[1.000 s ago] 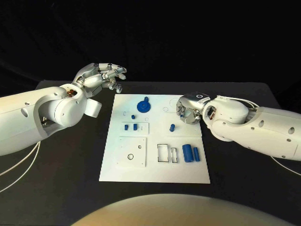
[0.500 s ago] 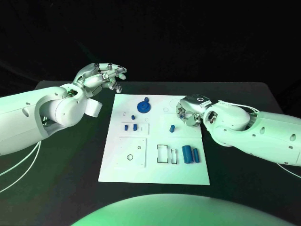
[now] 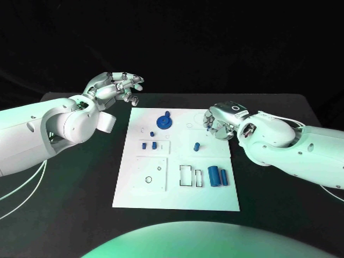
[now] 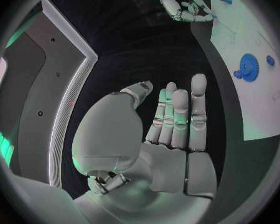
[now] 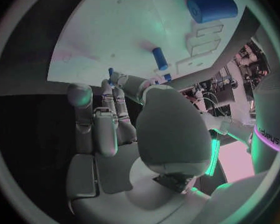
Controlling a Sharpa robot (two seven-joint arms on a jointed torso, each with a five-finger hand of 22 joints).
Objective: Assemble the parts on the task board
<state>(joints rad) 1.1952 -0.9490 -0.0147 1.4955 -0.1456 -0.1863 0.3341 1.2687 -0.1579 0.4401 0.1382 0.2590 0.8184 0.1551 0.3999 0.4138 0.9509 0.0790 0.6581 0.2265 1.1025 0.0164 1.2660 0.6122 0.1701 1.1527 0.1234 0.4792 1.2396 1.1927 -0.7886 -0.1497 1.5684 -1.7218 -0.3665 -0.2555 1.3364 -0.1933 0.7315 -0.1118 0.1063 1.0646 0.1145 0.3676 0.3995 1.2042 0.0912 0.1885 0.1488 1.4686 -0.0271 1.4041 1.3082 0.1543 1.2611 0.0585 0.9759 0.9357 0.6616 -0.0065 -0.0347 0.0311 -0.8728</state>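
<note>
The white task board (image 3: pixel 141 188) lies mid-table. On it sit a blue gear (image 3: pixel 164 121), three small blue pieces (image 3: pixel 149 144), a blue peg (image 3: pixel 196 145) and two blue cylinders (image 3: pixel 217 175). My right hand (image 3: pixel 219 126) hovers over the board's right edge near its far end, fingers curled. In the right wrist view that hand (image 5: pixel 134 129) seems to pinch a small blue part (image 5: pixel 110 72) at its fingertips, above the board (image 5: pixel 115 30). My left hand (image 3: pixel 117 86) is raised beyond the board's far left corner, fingers apart and holding nothing; its palm (image 4: pixel 171 129) shows the same.
The board has a square inset plate (image 3: pixel 151 173) with holes and two rectangular slots (image 3: pixel 191 175) beside the cylinders. Black table (image 3: pixel 71 177) surrounds the board on all sides. The left wrist view catches the gear (image 4: pixel 247 64) and my right hand (image 4: pixel 184 5).
My right hand has shifted a little to the right and toward the board's far end, turning at the wrist. The left hand and the parts on the board stay put.
</note>
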